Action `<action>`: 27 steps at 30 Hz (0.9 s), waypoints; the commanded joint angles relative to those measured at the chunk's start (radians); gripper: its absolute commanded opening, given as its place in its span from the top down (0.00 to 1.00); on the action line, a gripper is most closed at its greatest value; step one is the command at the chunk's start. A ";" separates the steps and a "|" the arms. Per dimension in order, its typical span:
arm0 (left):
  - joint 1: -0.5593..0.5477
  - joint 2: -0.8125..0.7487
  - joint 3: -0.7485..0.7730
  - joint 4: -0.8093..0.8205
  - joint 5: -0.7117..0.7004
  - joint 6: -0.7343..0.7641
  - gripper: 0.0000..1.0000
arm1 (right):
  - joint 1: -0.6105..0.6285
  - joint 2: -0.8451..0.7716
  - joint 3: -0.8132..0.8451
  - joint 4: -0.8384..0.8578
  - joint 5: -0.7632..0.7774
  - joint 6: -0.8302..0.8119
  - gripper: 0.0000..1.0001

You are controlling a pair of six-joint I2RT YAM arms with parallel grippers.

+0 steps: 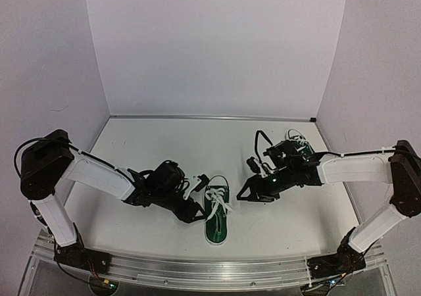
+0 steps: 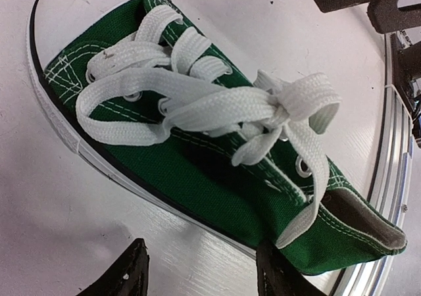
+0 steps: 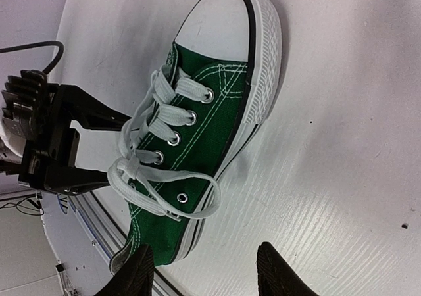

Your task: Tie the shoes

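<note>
One green sneaker (image 1: 218, 215) lies mid-table, its white toe cap toward the back. Its white laces are drawn into a knot with loops (image 2: 284, 109) above the tongue; one loop hangs over the shoe's side (image 3: 197, 197). My left gripper (image 1: 195, 210) is open and empty just left of this shoe (image 2: 197, 177), its fingers (image 2: 128, 273) low by the sole. My right gripper (image 1: 248, 192) is open and empty just right of the same shoe (image 3: 210, 112), its fingers (image 3: 279, 273) over bare table. The second sneaker (image 1: 299, 143) sits at the back right, mostly hidden behind my right arm.
An aluminium rail (image 1: 210, 270) runs along the table's front edge, close to the shoe's heel, and shows in the left wrist view (image 2: 388, 145). White walls enclose the table on the left, back and right. The left gripper (image 3: 52, 138) shows beyond the shoe in the right wrist view.
</note>
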 commanded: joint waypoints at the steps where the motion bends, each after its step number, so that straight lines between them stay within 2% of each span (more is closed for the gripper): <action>1: -0.011 0.009 0.035 0.068 -0.006 0.013 0.45 | 0.000 -0.004 0.004 0.014 -0.010 -0.010 0.50; 13: -0.039 -0.022 0.029 0.104 0.081 0.045 0.46 | -0.001 -0.008 0.003 0.015 -0.006 -0.007 0.50; 18: -0.081 -0.043 0.085 0.045 0.105 0.060 0.47 | -0.001 -0.008 0.000 0.016 -0.002 -0.004 0.50; 24: -0.117 -0.039 0.181 0.058 0.098 -0.002 0.46 | -0.001 -0.001 0.010 0.016 0.000 -0.003 0.50; 27: -0.118 -0.074 0.175 0.078 0.093 -0.014 0.47 | -0.001 0.002 0.014 0.016 -0.004 -0.003 0.51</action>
